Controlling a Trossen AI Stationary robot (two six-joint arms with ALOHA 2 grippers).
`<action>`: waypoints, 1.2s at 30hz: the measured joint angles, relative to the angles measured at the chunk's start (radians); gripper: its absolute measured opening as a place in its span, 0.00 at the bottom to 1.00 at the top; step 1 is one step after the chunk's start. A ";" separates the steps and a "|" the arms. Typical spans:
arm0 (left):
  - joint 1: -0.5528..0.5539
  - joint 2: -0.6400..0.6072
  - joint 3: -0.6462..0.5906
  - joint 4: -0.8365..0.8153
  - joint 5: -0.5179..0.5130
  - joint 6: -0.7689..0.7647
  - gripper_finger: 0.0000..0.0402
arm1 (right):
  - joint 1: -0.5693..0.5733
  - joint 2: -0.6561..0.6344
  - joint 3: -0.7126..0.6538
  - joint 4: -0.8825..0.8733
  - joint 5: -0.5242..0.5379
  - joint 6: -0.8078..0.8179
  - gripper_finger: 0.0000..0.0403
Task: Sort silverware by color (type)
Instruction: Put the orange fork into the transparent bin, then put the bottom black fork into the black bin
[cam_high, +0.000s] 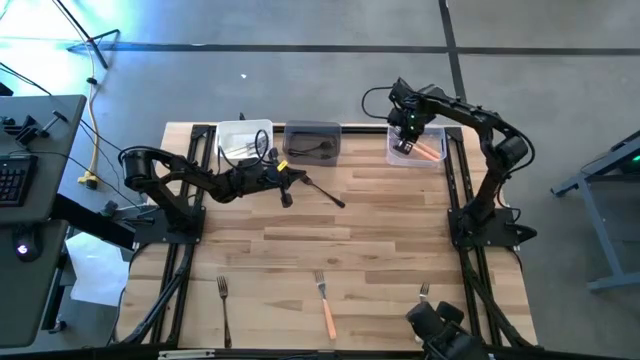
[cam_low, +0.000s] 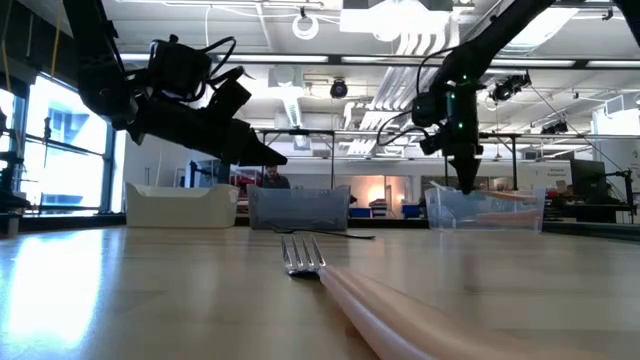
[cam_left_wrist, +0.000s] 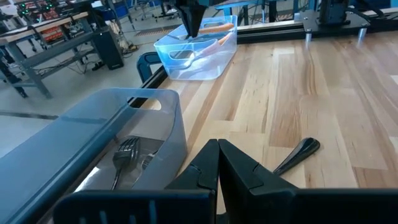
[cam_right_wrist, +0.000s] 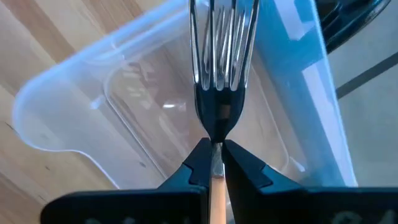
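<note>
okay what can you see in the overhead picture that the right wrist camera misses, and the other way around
Only the high view shows the whole table, the white bin, the grey bin, three forks near the front edge, including an orange-handled fork, and the left gripper, shut. Only the right wrist view shows the held fork close up, tines spread and neck pinched. Both show the right gripper over the clear bin.
</note>
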 joint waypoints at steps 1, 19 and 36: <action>0.000 0.000 0.000 0.000 0.000 0.000 0.00 | -0.003 0.007 0.000 -0.003 0.000 0.000 0.05; 0.003 0.000 0.000 -0.002 -0.012 0.001 0.00 | -0.016 0.083 0.009 0.007 0.069 0.034 0.14; 0.003 0.000 0.000 -0.013 -0.026 -0.026 0.00 | 0.038 -0.088 0.186 -0.099 0.068 0.129 0.24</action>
